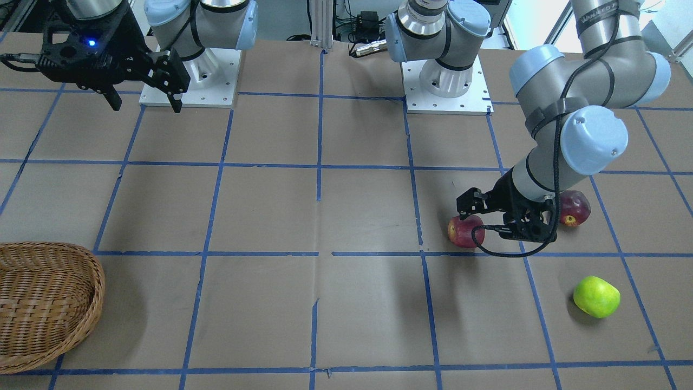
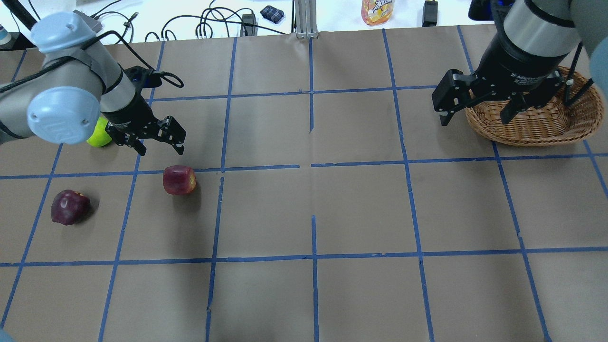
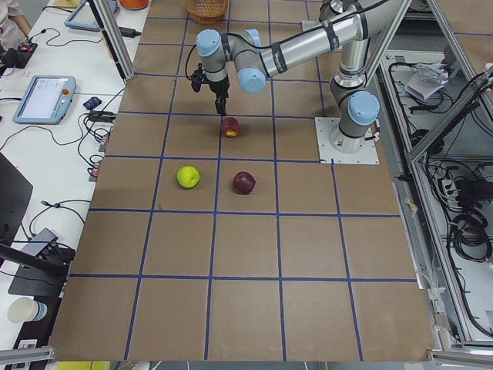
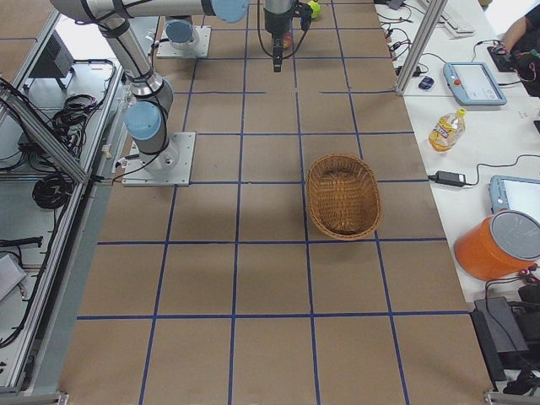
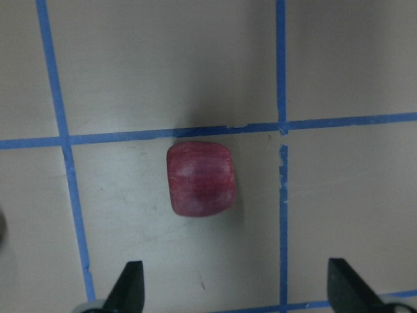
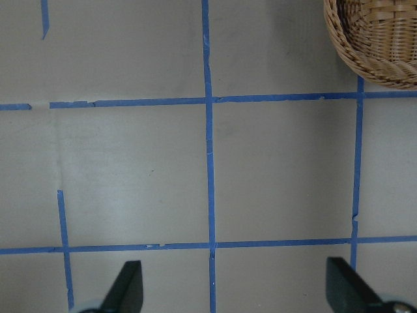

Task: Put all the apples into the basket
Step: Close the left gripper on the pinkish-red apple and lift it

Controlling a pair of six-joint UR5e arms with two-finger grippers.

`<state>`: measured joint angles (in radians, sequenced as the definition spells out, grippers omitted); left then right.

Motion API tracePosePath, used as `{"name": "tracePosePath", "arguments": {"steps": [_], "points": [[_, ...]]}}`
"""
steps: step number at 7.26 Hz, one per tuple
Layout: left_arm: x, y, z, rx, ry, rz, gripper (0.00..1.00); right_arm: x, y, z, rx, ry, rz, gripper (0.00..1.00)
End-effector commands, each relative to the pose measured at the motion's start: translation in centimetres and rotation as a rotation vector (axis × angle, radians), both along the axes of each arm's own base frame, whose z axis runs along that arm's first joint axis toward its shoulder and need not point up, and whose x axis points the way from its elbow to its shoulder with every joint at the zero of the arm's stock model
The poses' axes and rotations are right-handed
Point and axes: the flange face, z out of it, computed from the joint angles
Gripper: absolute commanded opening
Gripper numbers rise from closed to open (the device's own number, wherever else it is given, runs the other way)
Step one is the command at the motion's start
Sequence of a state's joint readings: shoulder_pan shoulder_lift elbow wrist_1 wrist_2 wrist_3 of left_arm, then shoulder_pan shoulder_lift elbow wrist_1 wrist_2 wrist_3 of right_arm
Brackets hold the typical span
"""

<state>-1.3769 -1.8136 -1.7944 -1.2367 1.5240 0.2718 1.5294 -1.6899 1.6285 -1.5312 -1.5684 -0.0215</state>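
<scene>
My left gripper [image 2: 161, 151] is wide open, with the red apple [image 2: 179, 180] just ahead of its fingertip line, not between.

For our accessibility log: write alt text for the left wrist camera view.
A matte red apple lies on the brown table, beside a blue tape line. The left gripper shows at the bottom edge, open and clear of it.

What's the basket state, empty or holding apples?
Empty. The basket shows bare wicker in the exterior right view; red apple, maroon apple and green apple all lie on the table.
</scene>
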Motion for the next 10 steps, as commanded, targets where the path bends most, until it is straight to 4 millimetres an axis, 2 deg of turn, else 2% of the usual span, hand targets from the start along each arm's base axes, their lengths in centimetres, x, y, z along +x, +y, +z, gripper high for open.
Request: {"name": "tracePosePath", "arguments": {"steps": [1, 3, 4, 5, 6, 7, 8, 9, 10], "points": [[0.1, -0.1, -5.0, 0.049, 0.008, -0.039, 1.0, 0.1, 0.1, -0.1, 0.008, 0.001, 0.001, 1.0], [0.1, 0.6, -8.1, 0.11, 0.022, -0.022, 1.0, 0.0, 0.1, -0.2, 0.011, 0.0, 0.0, 1.0], [0.2, 0.2, -9.4, 0.099, 0.013, -0.003, 0.99, 0.0, 0.2, -0.1, 0.013, 0.002, 0.001, 1.0], [0.1, 0.4, -9.9, 0.099, 0.011, 0.004, 0.78, 0.1, 0.1, -0.2, 0.01, 0.0, 0.001, 1.0], [0.0, 0.0, -9.0, 0.077, 0.012, 0.025, 0.37, 0.1, 0.0, 0.0, -0.001, 0.001, 0.001, 1.0], [-0.5, -0.3, -7.5, 0.057, -0.006, 0.076, 0.11, 0.1, -0.1, 0.0, -0.006, -0.005, 0.002, 1.0], [-3.0, -1.3, -6.3, 0.041, 0.003, 0.164, 0.1, 0.1, -0.2, 0.6, -0.018, -0.014, -0.003, 1.0], [-9.8, -2.3, -3.4, -0.005, 0.085, 0.158, 0.1, 0.2, -0.2, 0.3, -0.023, -0.018, -0.001, 1.0], [-17.3, -2.2, -2.1, -0.015, 0.108, 0.211, 0.1, 0.2, -0.2, 0.4, -0.025, -0.018, -0.001, 1.0]]}}
